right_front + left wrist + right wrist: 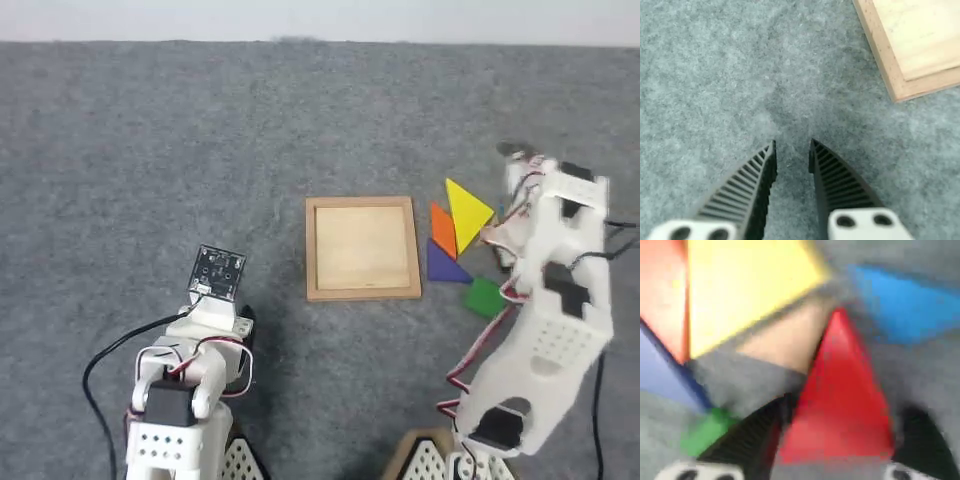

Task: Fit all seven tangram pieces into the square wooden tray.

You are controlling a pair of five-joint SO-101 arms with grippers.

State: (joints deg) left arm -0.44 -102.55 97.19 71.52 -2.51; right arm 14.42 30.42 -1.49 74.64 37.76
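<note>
**Tray bare, pieces gathered beside it**

The square wooden tray (311, 250) is seen at mid-table with only bare wood inside its rim. Just beside it, the yellow triangle (465, 210), orange piece (442, 228), purple triangle (443, 263) and green square (484, 296) are laid on the grey mat. The red triangle (837, 390) is clasped between the right gripper's (845, 430) fingers, near a blue piece (910, 310). The left gripper (791, 145) is held over the mat with its jaws parted.

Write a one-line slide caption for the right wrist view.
Right gripper at the red triangle, beside the yellow piece, orange piece and blue piece on grey carpet.
</note>
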